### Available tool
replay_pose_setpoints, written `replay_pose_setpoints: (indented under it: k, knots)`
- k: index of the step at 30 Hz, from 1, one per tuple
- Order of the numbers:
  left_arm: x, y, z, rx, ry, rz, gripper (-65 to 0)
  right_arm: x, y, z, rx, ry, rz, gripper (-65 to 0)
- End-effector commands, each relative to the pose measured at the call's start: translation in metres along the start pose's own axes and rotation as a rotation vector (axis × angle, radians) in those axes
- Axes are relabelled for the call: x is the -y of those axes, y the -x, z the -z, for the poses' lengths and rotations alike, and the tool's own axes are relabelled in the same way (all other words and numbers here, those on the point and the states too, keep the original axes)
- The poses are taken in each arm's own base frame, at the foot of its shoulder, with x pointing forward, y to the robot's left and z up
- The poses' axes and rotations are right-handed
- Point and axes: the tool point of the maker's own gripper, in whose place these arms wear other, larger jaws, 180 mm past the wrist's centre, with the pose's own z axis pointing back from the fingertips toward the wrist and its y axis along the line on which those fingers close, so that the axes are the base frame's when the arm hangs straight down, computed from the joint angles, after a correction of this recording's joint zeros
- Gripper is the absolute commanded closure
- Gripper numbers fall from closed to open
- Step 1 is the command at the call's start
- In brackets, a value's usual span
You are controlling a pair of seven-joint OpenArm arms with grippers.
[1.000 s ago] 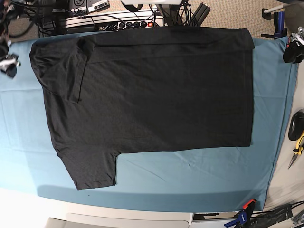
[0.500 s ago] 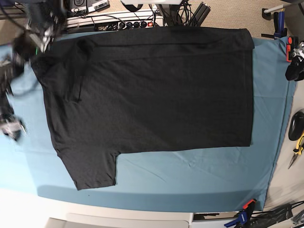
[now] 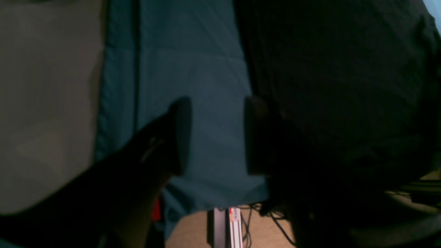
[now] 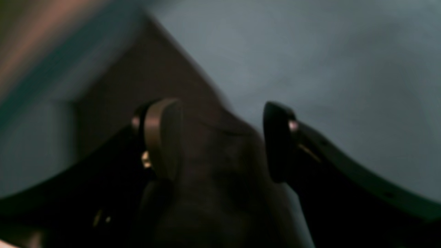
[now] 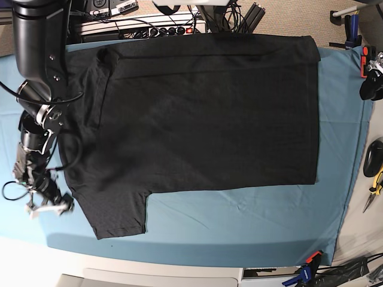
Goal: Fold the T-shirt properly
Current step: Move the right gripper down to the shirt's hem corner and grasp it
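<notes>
The black T-shirt (image 5: 197, 113) lies spread flat, plain side up, on the teal cloth (image 5: 239, 221), with one sleeve (image 5: 116, 212) pointing at the front edge. My right gripper (image 5: 48, 205) hangs at the shirt's left edge, close to that sleeve. In the blurred right wrist view it (image 4: 218, 141) is open wide, with dark T-shirt fabric (image 4: 213, 179) under and between the fingers. My left gripper (image 5: 371, 84) sits off the table's right edge. The left wrist view shows it (image 3: 215, 137) open over teal cloth (image 3: 193, 75), empty, with the T-shirt (image 3: 337, 86) just beside one finger.
A power strip and cables (image 5: 143, 27) run along the far edge. Pliers (image 5: 376, 179) and a dark object lie past the cloth's right edge. A clamp (image 5: 308, 263) grips the front right corner. The white table edge (image 5: 149, 266) runs along the front.
My right arm has swung in from the far left corner and down along the shirt's left side, its jaws spreading wider. The left gripper has hardly moved.
</notes>
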Motion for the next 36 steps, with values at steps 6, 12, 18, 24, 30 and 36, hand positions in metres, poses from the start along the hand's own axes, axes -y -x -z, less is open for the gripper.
replay_pose_setpoints:
  k: [6,12,18,24,30,36]
  knots:
    - [0.002,-0.014,-0.004,0.025,0.012,0.032,-26.0,0.027,-0.013,-0.003,0.091,0.115,-0.072,-37.0]
    - [0.002,-0.014,-0.004,0.025,0.012,0.032,-26.0,0.022,-0.009,-0.001,0.097,0.083,-0.033,-37.0]
    - [0.002,-0.014,-0.004,0.025,0.012,0.032,-26.0,-0.007,0.004,0.007,0.071,0.009,-0.025,-37.0]
    - [0.002,-0.014,-0.004,0.025,0.012,0.032,-26.0,-0.025,0.011,0.012,0.074,-0.012,-0.049,-36.9]
    - [0.002,-0.014,-0.004,0.025,0.012,0.032,-26.0,-0.018,0.012,0.012,0.085,0.01,-0.083,-36.9]
    - [0.002,-0.015,-0.003,0.028,0.012,0.033,-26.0,-0.009,0.027,0.014,0.081,0.02,-0.108,-21.7]
